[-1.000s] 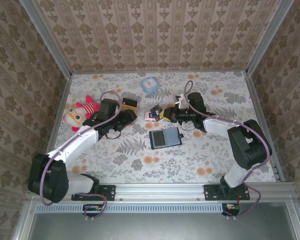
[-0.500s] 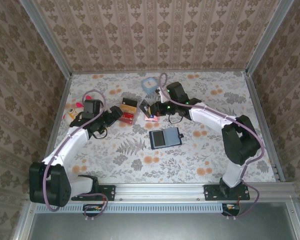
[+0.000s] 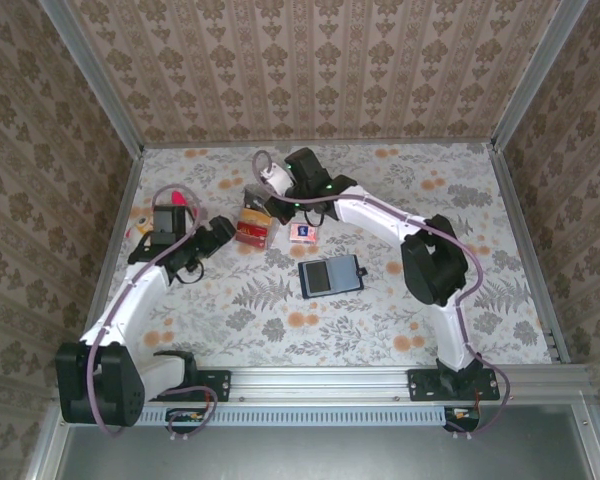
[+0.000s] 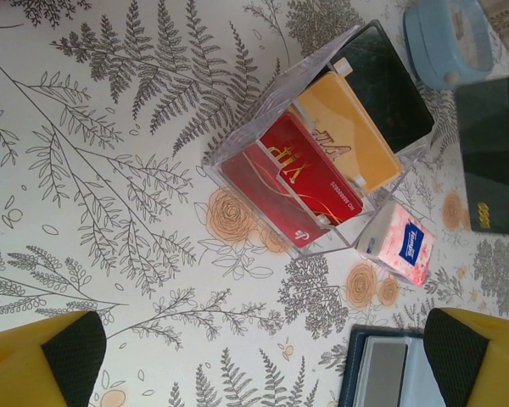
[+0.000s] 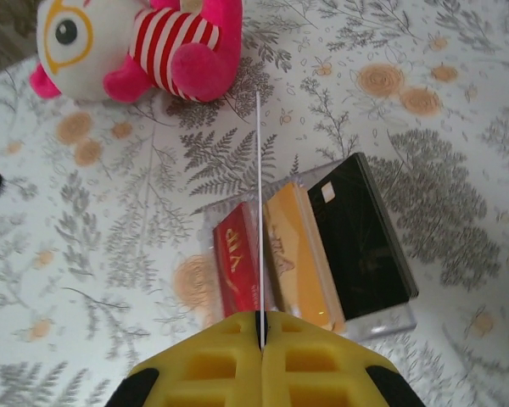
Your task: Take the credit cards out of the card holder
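The navy card holder (image 3: 330, 275) lies open on the table, grey-blue inside; its corner shows in the left wrist view (image 4: 382, 373). My right gripper (image 3: 264, 206) (image 5: 260, 326) is shut on a thin card (image 5: 259, 203) seen edge-on, so its colour is unclear. It hovers over a clear plastic box (image 3: 252, 228) (image 4: 237, 140) holding a red card (image 5: 237, 254), an orange credit card (image 5: 293, 246) (image 4: 348, 140) and a black card (image 5: 365, 237). My left gripper (image 3: 212, 238) (image 4: 267, 360) is open, left of the box, holding nothing.
A pink tissue pack (image 3: 302, 233) (image 4: 399, 246) lies between the box and the holder. A pink and white plush toy (image 5: 144, 42) (image 3: 177, 203) sits at the left. A pale blue round item (image 4: 454, 38) is behind the box. Walls enclose the table.
My right gripper swung left from beside the tissue pack to above the clear box. My left gripper drew back to the left, away from the box.
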{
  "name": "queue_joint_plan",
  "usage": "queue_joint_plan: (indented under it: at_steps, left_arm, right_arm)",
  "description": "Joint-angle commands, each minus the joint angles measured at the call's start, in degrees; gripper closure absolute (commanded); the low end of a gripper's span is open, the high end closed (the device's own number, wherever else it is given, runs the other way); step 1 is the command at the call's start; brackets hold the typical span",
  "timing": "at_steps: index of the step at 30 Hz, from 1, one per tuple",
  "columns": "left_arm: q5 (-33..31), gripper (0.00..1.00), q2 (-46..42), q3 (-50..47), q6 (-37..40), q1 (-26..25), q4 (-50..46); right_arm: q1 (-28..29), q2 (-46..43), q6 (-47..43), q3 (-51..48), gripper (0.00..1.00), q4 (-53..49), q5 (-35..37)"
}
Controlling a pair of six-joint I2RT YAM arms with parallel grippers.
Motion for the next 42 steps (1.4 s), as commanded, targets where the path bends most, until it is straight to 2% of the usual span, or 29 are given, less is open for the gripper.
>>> queue_joint_plan:
  at_steps: [1, 10, 22, 25, 34, 42]
  left_arm:
    - [2.37, 0.00, 0.44, -0.04, 2.37, 1.34, -1.84]
    - [5.15, 0.00, 3.42, 0.87, 2.20, 2.68, -1.17]
    - [7.19, 0.00, 4.52, -0.59, -0.20, 2.67, 1.01]
    - [7.36, 0.00, 4.58, -0.66, -0.36, 2.66, 0.99]
    - [10.14, 0.00, 6.04, -0.45, -0.24, 2.56, 2.44]
    - [11.84, 0.00, 7.23, -0.21, 0.42, 2.38, 3.02]
  right_arm:
    - [0.06, 3.88, -9.76, 5.26, 1.00, -2.85, 2.29]
    - [0.05, 10.49, -17.96, 12.82, 1.00, -6.10, 6.30]
    - [0.07, 12.86, -21.21, 14.08, 1.00, -5.21, 10.17]
    - [0.05, 13.53, -21.68, 15.06, 0.97, -5.94, 10.13]
    - [0.05, 14.13, -21.29, 16.43, 0.77, -7.20, 8.95]
    - [0.14, 12.15, -17.29, 16.65, 0.72, -7.28, 8.59]
